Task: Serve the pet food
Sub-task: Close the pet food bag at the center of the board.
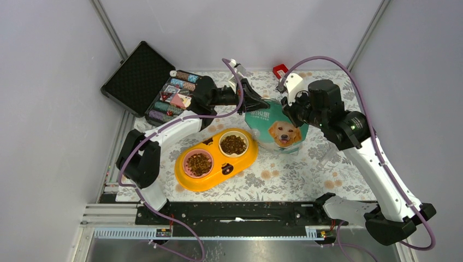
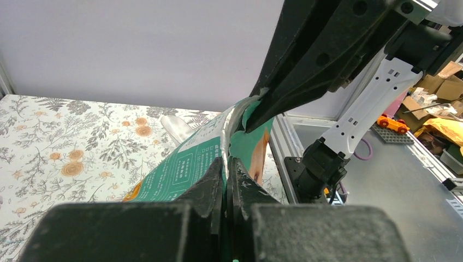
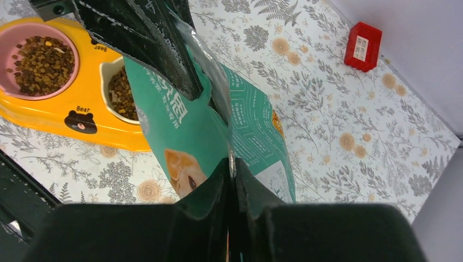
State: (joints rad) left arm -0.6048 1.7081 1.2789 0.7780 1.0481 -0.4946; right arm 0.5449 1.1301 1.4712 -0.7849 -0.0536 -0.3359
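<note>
Sitting in both bowls of the yellow feeder (image 1: 215,177), lower left of centre in the top view: kibble (image 1: 199,163), one heap in the pink bowl (image 3: 24,30), another in the white bowl (image 1: 220,144). Pouch (image 1: 275,131) stands on the floral cloth (image 1: 327,164) at frame centre, just right of and behind the feeder, dog print facing the camera. Can't tell if it touches the feeder. Both grippers sit at the pouch's top edge, so the served kibble is below-left of them, clear of either. Left gripper (image 2: 226,169): clenched on the pouch's top lip. In the left wrist view its fingers press together at bottom centre with the teal film pinched between them. Right gripper (image 3: 232,166): also clamped on the pouch lip. In the right wrist view the film runs straight into its closed fingers at bottom centre. Each wrist view shows the other gripper's dark fingers on the same edge a little further along, with the mouth gaping slightly between the two grips. Pouch contents not visible from any view. Black case (image 1: 139,76) lies open at upper left of the top view, and a red box (image 1: 280,70) sits at the cloth's far edge.
</note>
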